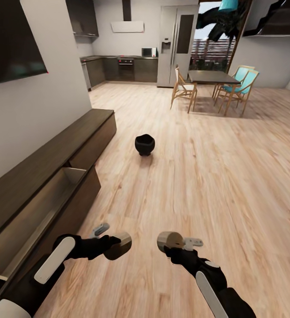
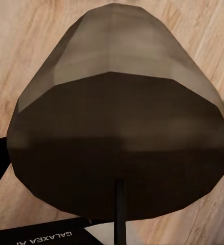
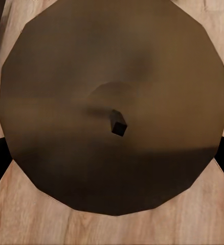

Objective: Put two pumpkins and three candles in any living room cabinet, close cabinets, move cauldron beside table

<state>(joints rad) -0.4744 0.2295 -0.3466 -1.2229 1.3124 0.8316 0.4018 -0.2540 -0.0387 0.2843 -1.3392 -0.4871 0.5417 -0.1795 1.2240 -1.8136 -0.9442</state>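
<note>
Two candles carried, one in each claw, beside the open cabinet.

The left claw (image 1: 118,245) is clamped on a candle (image 2: 117,127), the right claw (image 1: 171,242) on another candle (image 3: 112,102); two cabinet (image 1: 52,176) drawers stand open at left, and the cauldron (image 1: 145,144) sits on the floor (image 1: 215,176) ahead.

two candles (image 1: 120,245) (image 1: 167,241), one held in each gripper. one black cauldron (image 1: 145,144) on the floor. one long dark cabinet (image 1: 52,154) with two drawers (image 1: 39,212) pulled open. three chairs (image 1: 183,88) around one dining table (image 1: 211,77).
</note>
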